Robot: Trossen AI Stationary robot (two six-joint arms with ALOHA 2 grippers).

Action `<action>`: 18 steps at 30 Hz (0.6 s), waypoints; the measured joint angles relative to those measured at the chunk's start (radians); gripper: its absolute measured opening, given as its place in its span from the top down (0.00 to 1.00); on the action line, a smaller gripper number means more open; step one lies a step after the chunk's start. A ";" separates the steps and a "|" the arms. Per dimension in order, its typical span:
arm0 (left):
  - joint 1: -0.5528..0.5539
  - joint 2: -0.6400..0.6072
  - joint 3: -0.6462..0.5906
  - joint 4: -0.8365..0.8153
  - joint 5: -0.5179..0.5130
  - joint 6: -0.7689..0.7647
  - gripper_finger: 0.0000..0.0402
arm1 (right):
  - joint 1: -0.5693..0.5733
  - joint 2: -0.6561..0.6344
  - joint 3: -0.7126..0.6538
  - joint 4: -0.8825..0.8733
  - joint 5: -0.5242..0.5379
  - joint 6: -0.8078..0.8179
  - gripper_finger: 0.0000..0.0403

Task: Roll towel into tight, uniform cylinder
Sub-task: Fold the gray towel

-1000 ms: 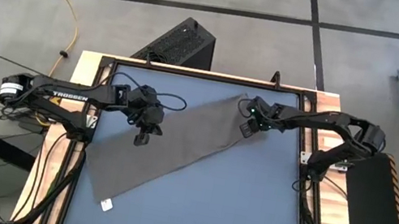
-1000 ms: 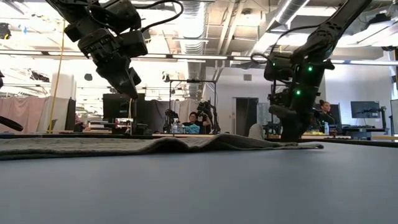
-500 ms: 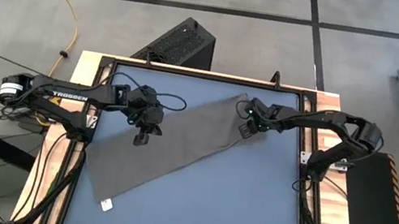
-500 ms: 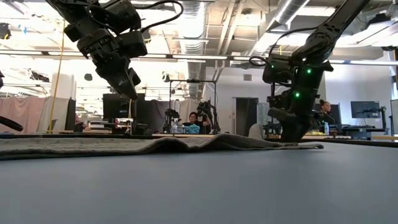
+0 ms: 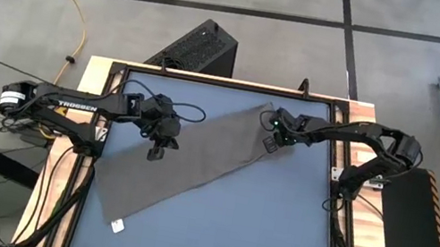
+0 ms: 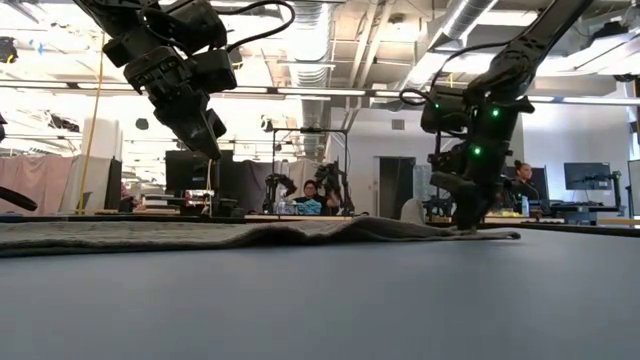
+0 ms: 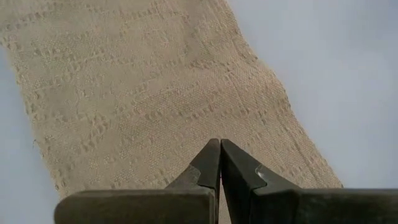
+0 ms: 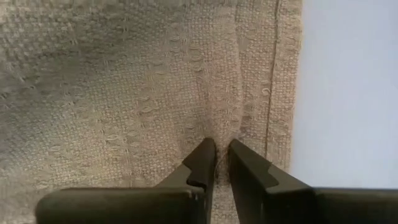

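- The thin taupe grey-brown rectangular towel (image 5: 195, 160) lies spread flat and slantwise across my blue-grey surface (image 5: 273, 233), its small white tag (image 5: 117, 225) at the near left corner.
- My right gripper (image 5: 271, 142) is down at the towel's far right end; the right wrist view shows its fingers (image 8: 198, 163) nearly together, pinching a small pucker of weave (image 8: 155, 93) just inside the hem.
- My left gripper (image 5: 157, 151) hovers above the towel's middle, fingers (image 7: 205, 165) pressed together on nothing.
- Only the low view shows that height: the left gripper (image 6: 205, 135) hangs well clear, while the right gripper (image 6: 465, 225) touches the cloth (image 6: 250, 235), which humps slightly mid-length.
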 joint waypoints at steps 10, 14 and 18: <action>0.000 0.000 0.000 -0.028 0.000 -0.001 1.00 | 0.000 0.000 0.105 -0.090 0.024 -0.037 0.84; 0.000 0.000 0.000 -0.028 0.000 0.009 1.00 | 0.000 0.000 0.143 -0.095 0.024 -0.049 0.84; 0.000 0.000 0.000 -0.030 0.000 0.012 1.00 | -0.012 0.000 0.200 -0.097 0.024 -0.052 0.84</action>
